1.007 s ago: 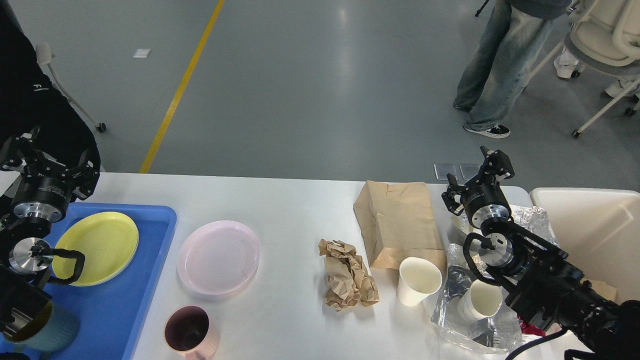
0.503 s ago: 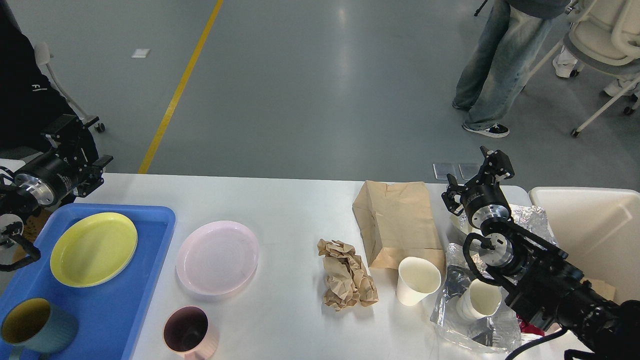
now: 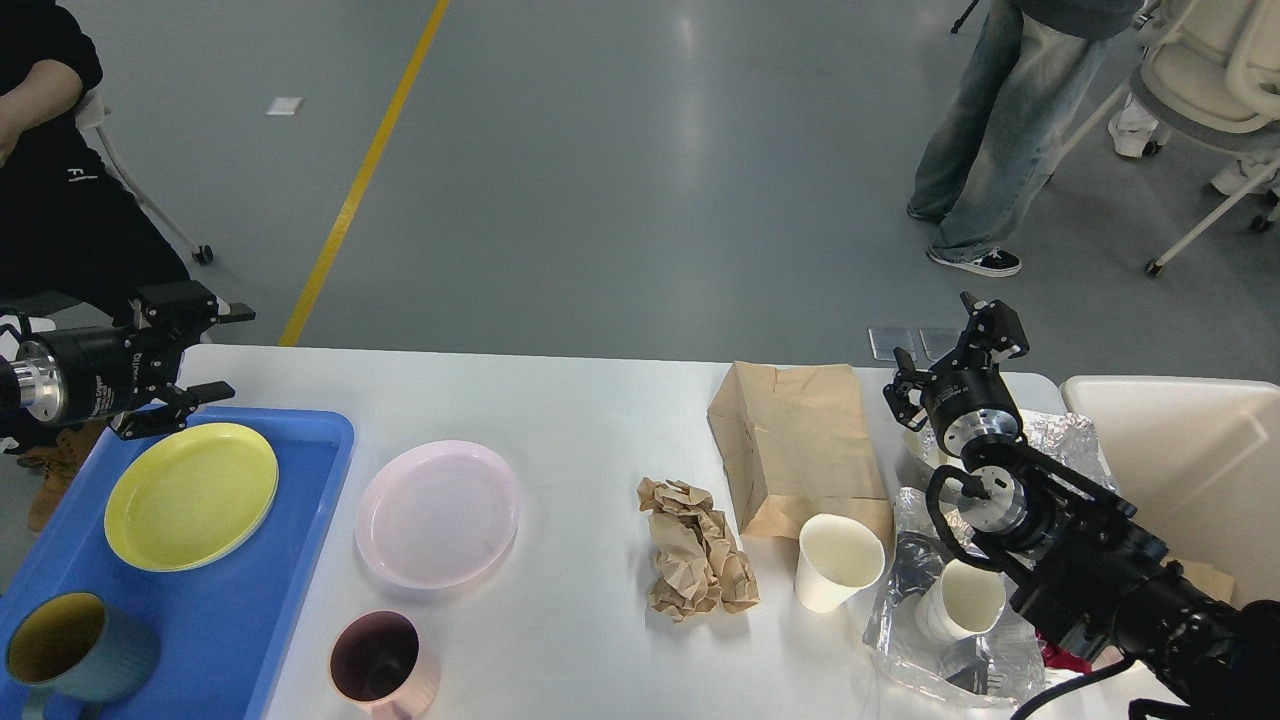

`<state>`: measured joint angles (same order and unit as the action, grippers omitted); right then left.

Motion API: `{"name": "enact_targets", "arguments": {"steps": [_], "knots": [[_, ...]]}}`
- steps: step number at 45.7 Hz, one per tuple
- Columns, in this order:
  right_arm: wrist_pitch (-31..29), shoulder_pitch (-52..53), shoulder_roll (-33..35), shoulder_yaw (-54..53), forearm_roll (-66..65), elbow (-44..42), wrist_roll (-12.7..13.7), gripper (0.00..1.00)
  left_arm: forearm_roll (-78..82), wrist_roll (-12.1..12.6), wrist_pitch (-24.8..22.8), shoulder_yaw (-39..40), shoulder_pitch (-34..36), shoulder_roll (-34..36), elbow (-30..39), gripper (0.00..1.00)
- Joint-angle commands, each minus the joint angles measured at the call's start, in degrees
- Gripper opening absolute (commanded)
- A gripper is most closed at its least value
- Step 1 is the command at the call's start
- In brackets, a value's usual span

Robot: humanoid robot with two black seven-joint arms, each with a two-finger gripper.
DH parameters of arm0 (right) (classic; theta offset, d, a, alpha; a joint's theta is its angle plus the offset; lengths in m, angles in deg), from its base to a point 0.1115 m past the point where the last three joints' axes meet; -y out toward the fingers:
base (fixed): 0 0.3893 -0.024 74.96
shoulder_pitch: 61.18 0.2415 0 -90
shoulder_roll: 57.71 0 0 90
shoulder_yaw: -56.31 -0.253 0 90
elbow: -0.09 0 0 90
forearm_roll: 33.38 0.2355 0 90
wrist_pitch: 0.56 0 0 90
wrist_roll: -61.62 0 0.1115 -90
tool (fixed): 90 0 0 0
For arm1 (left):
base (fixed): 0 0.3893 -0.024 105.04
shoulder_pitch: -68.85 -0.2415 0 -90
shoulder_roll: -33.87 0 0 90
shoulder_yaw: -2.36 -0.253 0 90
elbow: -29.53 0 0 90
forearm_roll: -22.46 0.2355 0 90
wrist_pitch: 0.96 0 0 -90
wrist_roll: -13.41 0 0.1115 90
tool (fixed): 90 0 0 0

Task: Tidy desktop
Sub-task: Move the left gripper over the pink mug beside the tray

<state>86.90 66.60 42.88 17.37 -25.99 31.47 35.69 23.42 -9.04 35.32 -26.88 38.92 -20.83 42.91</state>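
the desktop (image 3: 590, 420) was a wide white bench top filling the lower half of the view. at its near edge, left of the middle, stood a pink mug (image 3: 382, 663), and at the near left corner a teal mug (image 3: 70, 655) with a yellow inside sat in the blue tray (image 3: 290, 540). toward the near right corner a paper cup (image 3: 958, 602) lay on a crumpled sheet of silver foil, partly under the black right arm. just left of that foil another paper cup (image 3: 836, 562) stood upright, touching the near end of a flat brown paper bag (image 3: 795, 445). left of the cup, near the middle of the bench, lay a ball of crumpled brown paper (image 3: 695, 550). farther left a pink plate (image 3: 438, 512) rested on the bare top beside the tray, and a yellow plate (image 3: 190, 493) lay inside the tray. at the right edge stood a cream bin (image 3: 1190, 450), with crinkled foil (image 3: 1055, 435) between it and the paper bag. the right gripper (image 3: 955, 350) hung over the far right part of the bench, its fingers spread and holding nothing. the left gripper (image 3: 205, 350) hovered over the far left corner, above the tray's far rim, its two fingers apart and empty.
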Motion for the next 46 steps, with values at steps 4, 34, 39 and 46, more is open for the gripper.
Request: {"name": "enact_targets", "arguments": {"steps": [4, 34, 39, 46], "knots": [[0.0, 0.0, 0.0, 0.0, 0.0, 0.0, 0.0, 1.0, 3.1, 5.3, -1.3, -7.6, 4.6, -0.1, 0.1, 0.97], [0.0, 0.0, 0.0, 0.0, 0.0, 0.0, 0.0, 1.0, 3.0, 10.4, -1.3, -35.5, 23.9, -3.6, 18.7, 0.97], [0.0, -0.1, 0.0, 0.0, 0.0, 0.0, 0.0, 1.0, 3.2, 10.7, -1.3, -36.6, 28.0, -3.8, 24.8, 0.97], [0.0, 0.0, 0.0, 0.0, 0.0, 0.0, 0.0, 1.0, 4.3, 13.2, -1.3, -42.5, 33.2, -6.1, 31.9, 0.97]]}}
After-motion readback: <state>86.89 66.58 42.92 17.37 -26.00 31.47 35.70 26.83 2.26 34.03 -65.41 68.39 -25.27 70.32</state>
